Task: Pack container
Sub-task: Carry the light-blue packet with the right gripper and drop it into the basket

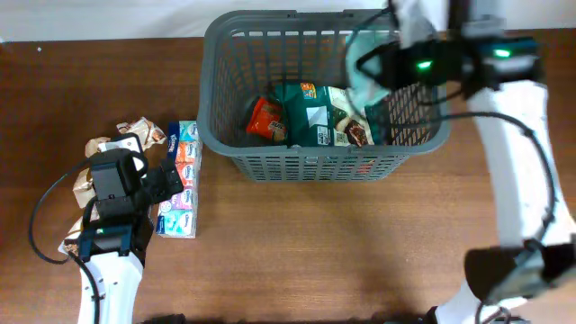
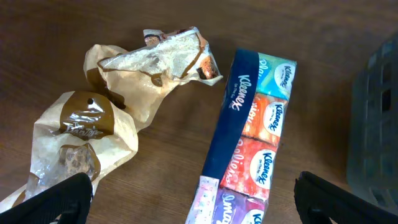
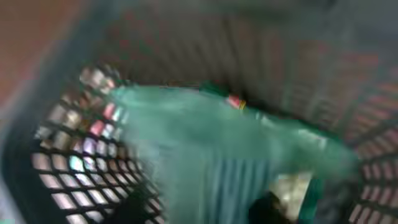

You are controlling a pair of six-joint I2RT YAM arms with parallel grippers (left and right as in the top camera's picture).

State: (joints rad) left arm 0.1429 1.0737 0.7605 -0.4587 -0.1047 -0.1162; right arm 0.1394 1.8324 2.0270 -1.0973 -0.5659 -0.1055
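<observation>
The container (image 1: 315, 166), a dark grey lattice basket, stands at the back middle of the table. It holds an orange packet (image 1: 265, 117) and green snack packets (image 1: 310, 112). My right gripper (image 1: 373, 67) hangs over the basket's right half, opening to let go of a pale teal packet (image 1: 363, 79). In the blurred right wrist view the teal packet (image 3: 217, 143) shows within the basket's lattice walls (image 3: 74, 143). My left gripper (image 1: 166, 178) is wide open just above a Kleenex tissue multipack (image 2: 249, 143), its fingers (image 2: 193, 202) on either side of it.
Crumpled brown-and-clear snack packets (image 2: 81, 137) lie left of the tissue multipack (image 1: 183, 180), and another such packet (image 2: 168, 56) lies behind them. The basket's wall (image 2: 376, 124) shows at the right edge of the left wrist view. Brown wooden tabletop lies all around.
</observation>
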